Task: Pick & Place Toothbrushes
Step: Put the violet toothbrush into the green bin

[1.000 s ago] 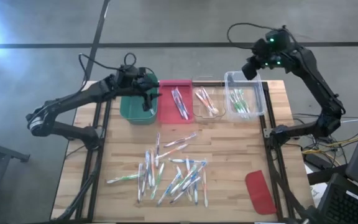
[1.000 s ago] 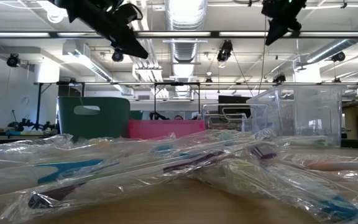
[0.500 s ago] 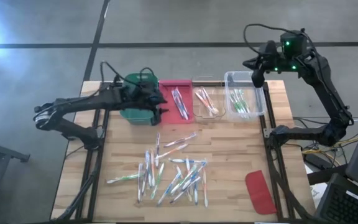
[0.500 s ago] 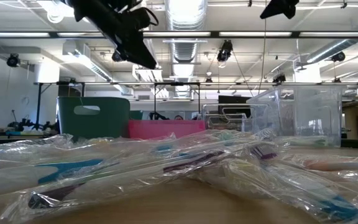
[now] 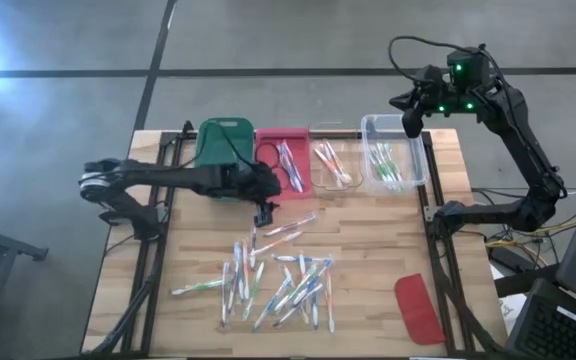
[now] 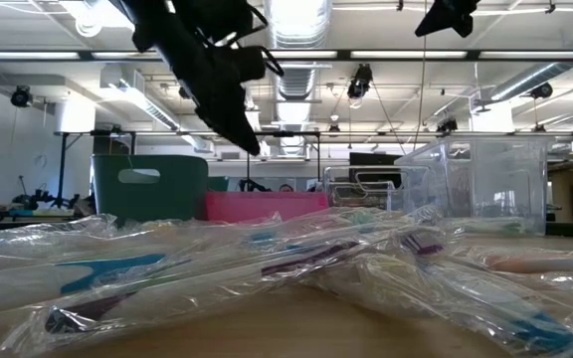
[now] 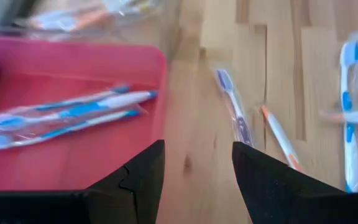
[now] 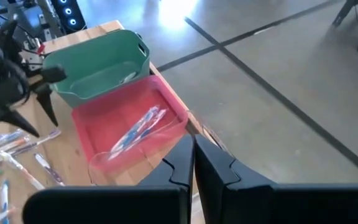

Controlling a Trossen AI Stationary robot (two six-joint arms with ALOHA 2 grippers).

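Thin pale plastic toothbrushes (image 5: 273,275) in crinkly clear wrap on wood-plank table (image 5: 368,230); left gripper (image 5: 264,212) part open & empty, right gripper (image 5: 408,122) pinched closed, empty.

table (image 5: 368,240): matt wood | toothbrushes (image 5: 278,280): glossy plastic wrap | bin (image 5: 393,150): clear plastic

Your left wrist camera lists, past the left gripper (image 7: 197,180) with its two dark fingers (image 7: 263,180) parted over bare wood and holding nothing:
- red bin (image 7: 61,165), holding three wrapped toothbrushes with blue accents (image 7: 67,115), lying side by side.
- wooden table (image 7: 197,112), planks bare beside the bin.
- purple-headed toothbrush (image 7: 234,107), loose on the wood.
- orange-accented toothbrush (image 7: 278,134), just beside it.
- blue-accented toothbrushes (image 7: 353,106), wrapped, at the frame's edge.
- orange-accented brushes (image 7: 86,17), blurred, beyond the bin.
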